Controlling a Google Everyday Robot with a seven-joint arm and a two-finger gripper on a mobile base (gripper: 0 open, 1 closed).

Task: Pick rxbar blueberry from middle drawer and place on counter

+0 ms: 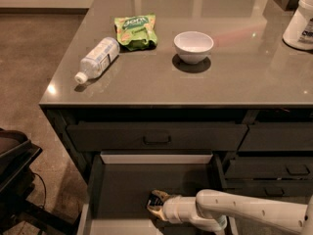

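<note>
inspection of the scene. the middle drawer (156,158) stands pulled out below the bench (244,77), its grey floor exposed and its pale rear rim visible under the closed top drawer front (156,137).

the white arm (244,212) enters from the lower right and reaches leftward into the drawer. the end effector (157,203) sits low over the drawer floor, toward the front and near the middle of its width. its tan fingertips (161,210) are clenched on a small dark packet, the rxbar blueberry (155,199), which lies between them inside the drawer. whether the bar rests on the floor or is raised off it cannot be told.

items on the bench:
- a clear water bottle (98,58) lies on its side near the left edge, cap pointing toward the front left corner.
- a green snack pouch (135,32) lies flat just beside the bottle's base, further back.
- a white bowl (193,45) stands upright right of the pouch, apart from it.
- a white container (301,21) stands at the far right edge, partly cut off.

further drawer fronts (286,169) to the right are shut. a dark piece of equipment (14,165) sits on the floor at the lower left.
</note>
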